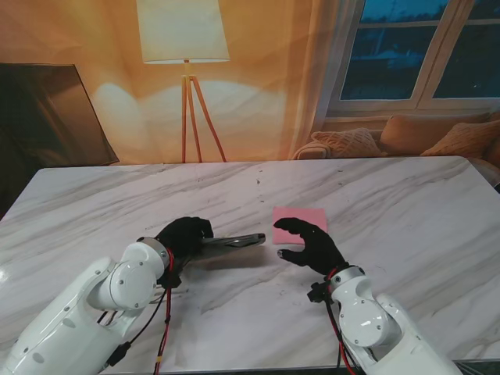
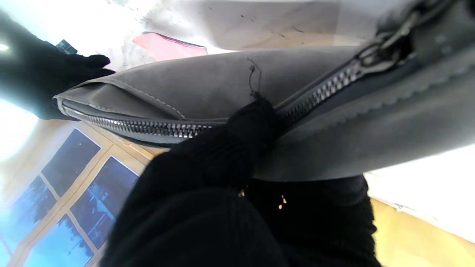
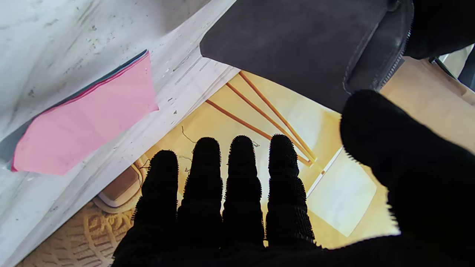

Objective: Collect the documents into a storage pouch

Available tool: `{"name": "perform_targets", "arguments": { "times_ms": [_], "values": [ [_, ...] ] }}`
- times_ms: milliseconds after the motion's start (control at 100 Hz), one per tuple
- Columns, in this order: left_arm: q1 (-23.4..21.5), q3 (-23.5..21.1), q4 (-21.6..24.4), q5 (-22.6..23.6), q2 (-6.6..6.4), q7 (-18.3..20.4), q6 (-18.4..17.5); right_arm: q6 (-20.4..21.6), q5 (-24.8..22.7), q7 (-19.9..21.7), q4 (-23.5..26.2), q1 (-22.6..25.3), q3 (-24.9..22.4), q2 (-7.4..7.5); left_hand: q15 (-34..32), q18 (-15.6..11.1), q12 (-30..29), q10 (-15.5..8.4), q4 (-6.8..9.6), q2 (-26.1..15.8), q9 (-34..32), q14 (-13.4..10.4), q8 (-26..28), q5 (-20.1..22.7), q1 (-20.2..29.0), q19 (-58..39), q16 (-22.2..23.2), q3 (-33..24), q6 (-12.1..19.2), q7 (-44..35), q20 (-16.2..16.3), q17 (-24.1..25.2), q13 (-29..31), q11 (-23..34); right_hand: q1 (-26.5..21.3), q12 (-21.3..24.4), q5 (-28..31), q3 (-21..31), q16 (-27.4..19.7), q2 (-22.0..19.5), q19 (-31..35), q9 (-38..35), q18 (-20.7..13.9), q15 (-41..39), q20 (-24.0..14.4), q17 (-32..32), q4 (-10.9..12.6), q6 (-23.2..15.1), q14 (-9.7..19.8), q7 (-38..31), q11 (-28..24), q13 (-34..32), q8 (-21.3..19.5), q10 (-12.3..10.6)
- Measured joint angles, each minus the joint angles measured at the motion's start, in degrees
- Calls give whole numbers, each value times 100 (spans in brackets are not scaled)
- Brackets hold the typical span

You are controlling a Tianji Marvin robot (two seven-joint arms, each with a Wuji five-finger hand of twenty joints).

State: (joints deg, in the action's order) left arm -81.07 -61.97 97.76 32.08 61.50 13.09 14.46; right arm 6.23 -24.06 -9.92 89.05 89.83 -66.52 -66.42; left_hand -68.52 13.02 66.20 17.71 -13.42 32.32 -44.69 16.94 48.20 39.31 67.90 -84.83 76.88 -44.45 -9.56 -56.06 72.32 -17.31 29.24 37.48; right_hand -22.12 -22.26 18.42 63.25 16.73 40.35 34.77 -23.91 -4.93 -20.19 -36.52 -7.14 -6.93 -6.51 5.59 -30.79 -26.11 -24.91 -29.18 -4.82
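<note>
Nearest to me, my left hand (image 1: 184,236), black-gloved, is clamped on the grey suede zip pouch (image 1: 230,242). The left wrist view shows it well: one finger (image 2: 250,126) presses right across the metal zipper, and the rest of the hand wraps under the pouch's body, so this is a firm grip. The pouch sticks out from that hand toward the right and is lifted off the white marble table (image 1: 406,226), with its shadow lying on the marble under it. The zip looks closed along the stretch I can see, teeth meshed in a single line.

On the right, my right hand (image 1: 308,244) holds nothing. In its wrist view the four fingers (image 3: 241,174) stand straight and close together, with the thumb spread well off to the side. It is tilted up off the table and sits just beside the free end of the pouch, not touching it.

Just past the right hand's fingertips lies the stack of pink paper documents (image 1: 300,218), flat on the marble. The right wrist view shows a dark sheet edge peeping from under the pink one. Neither hand touches the stack.

Farther off, a floor lamp with a cream shade and wooden tripod legs (image 1: 184,47) stands behind the table.
</note>
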Motion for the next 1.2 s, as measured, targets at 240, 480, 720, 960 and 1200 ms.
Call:
{"name": "perform_targets", "arguments": {
  "times_ms": [240,480,720,960,1200],
  "values": [
    [72,114,51,-218,-2,147,-19,0,-253,-82,-86,-66,53,8,-46,27,3,6,0,56,-70,11,0,52,-16,-7,0,-41,1,3,1,-58,98,-12,-160,-17,-3,295,250,420,501,0,0,-334,-258,-135,-96,173,3,0,-202,-129,0,147],
    [240,285,59,-575,-30,344,-5,23,-201,-1,-83,-74,111,31,-69,34,16,31,-1,101,-73,12,0,67,-22,-12,0,-97,1,3,5,-82,147,-1,-162,-35,316,296,263,502,551,-6,0,-335,-259,-125,-97,196,3,-218,-275,-129,-59,210],
    [528,509,-77,-931,-20,397,66,26,-29,162,-75,-81,207,48,-104,36,23,48,-1,102,-73,12,1,67,-24,-13,0,-100,1,7,67,-117,150,2,-162,-405,1344,296,449,331,716,-660,252,-658,-259,-121,-97,-23,-118,-700,-531,-581,-463,301],
    [809,768,-222,-1148,9,440,132,-2,68,238,-45,-76,239,49,-157,37,24,66,-1,99,-73,33,-325,61,-60,-61,0,-95,1,11,69,-166,150,2,-544,-912,1727,267,1044,-36,1569,-1583,494,-1454,-313,-539,-678,-452,-267,-1220,-775,-1384,-108,315],
    [949,892,-370,-1381,62,408,140,-37,176,289,8,-56,236,53,-184,86,-23,110,-1,45,-75,92,-853,48,-76,-65,-49,-94,-4,-21,70,-139,147,-68,-1101,-1225,2005,98,1392,-222,2651,-2206,577,-2383,-485,-1050,-819,-850,-355,-1850,-946,-2048,682,383]
  ]
}}
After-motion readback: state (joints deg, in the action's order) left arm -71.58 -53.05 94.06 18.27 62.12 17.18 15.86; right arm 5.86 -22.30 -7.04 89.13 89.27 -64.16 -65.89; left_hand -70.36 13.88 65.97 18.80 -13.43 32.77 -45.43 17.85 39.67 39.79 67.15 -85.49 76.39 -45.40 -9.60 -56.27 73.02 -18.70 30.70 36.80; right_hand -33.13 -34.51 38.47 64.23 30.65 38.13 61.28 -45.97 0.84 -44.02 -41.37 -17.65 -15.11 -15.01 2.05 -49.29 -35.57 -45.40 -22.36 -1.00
